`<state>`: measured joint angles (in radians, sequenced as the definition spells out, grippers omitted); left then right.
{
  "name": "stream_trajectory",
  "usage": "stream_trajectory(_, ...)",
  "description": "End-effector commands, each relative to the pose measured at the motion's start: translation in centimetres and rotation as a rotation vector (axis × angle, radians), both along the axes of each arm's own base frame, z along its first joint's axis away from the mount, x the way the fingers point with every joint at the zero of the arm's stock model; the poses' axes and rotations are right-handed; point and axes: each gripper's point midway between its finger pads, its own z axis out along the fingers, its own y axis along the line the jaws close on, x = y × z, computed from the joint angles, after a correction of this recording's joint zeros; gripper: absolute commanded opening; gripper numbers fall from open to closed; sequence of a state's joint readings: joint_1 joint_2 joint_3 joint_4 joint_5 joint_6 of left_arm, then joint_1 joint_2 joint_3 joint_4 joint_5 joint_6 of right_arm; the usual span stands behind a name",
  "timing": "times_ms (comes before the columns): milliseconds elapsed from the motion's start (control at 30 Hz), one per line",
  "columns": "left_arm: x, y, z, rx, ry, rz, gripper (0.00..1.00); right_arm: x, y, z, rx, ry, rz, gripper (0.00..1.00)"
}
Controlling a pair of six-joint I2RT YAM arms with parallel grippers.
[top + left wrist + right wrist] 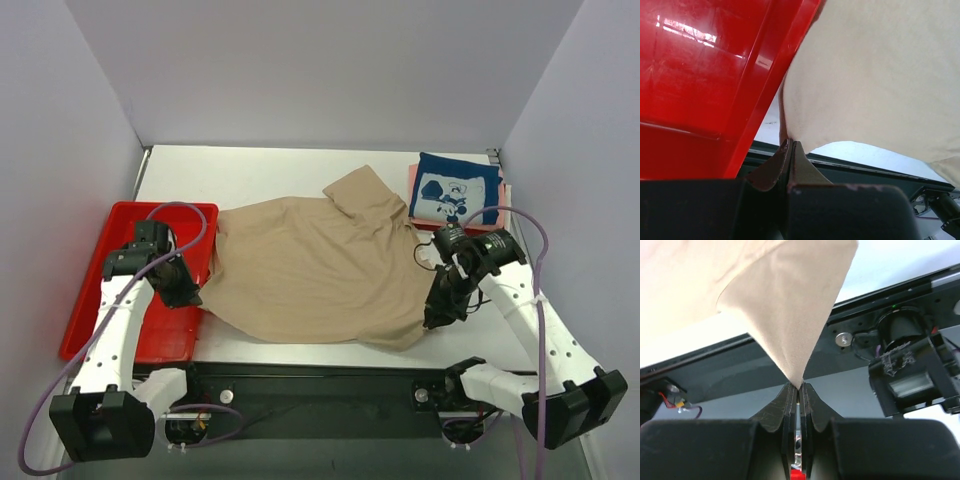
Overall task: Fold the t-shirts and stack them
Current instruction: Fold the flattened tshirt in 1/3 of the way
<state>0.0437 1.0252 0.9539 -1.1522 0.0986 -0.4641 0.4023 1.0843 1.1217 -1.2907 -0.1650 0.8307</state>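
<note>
At the middle of the white table (260,175), the tan t-shirt (310,270) is lying spread open and not yet folded, its near side edge running along the table's front edge and one sleeve pointing toward the far right corner; its left side is lapping against the inner edge of the red plastic tray (100,310).

The left gripper (186,294) is pinching the near left corner of the hem just beside the tray wall; in the left wrist view its jaws are standing pressed together with the cloth running into the tip. The right gripper (436,314) is pinching the near right corner; in the right wrist view the fabric is drawing up into a taut peak that is ending between nearly closed jaws, lifted clear of the table's dark front rail.

At the far right corner, the navy t-shirt (456,190) with the white cartoon print is sitting folded on top of a folded pink t-shirt (413,186); a reddish edge is showing beneath them on the right, but whether that is a separate red shirt I cannot tell.

Judging by this, the stack is partly built and the tan shirt is the one in hand, at the start of its folding; what is remaining appears to be carrying the near side over toward the far side, finishing the fold, and placing the shirt on the navy one.
</note>
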Motion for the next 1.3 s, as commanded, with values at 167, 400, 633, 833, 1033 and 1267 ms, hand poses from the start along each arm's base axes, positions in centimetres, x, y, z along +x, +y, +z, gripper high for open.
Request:
stream_trajectory(167, 3.1, 0.2, -0.2, 0.006, -0.044, -0.04, 0.0, 2.3, -4.2, 1.5, -0.094, -0.031, -0.04, 0.0)
stream_trajectory(400, 4.7, -0.4, -0.1, -0.025, -0.048, -0.062, 0.0, 0.9, -5.7, 1.9, -0.134, -0.023, -0.074, 0.0)
stream_trajectory(633, 3.1, -0.7, -0.3, -0.031, -0.027, -0.054, 0.0, -1.1, -6.2, 2.3, -0.145, -0.008, -0.084, 0.0)
stream_trajectory(833, -0.5, -1.2, -1.0, -0.062, 0.018, -0.005, 0.0, -0.7, -6.1, 2.2, -0.14, 0.003, -0.066, 0.0)
stream_trajectory(1033, -5.1, -1.1, -2.4, -0.052, 0.086, 0.015, 0.0, -1.4, -6.2, 1.4, -0.144, 0.028, -0.026, 0.0)
stream_trajectory(1267, -6.5, -1.8, -2.6, -0.075, 0.101, 0.028, 0.0, 0.0, -5.5, 1.0, -0.112, 0.019, -0.007, 0.0)
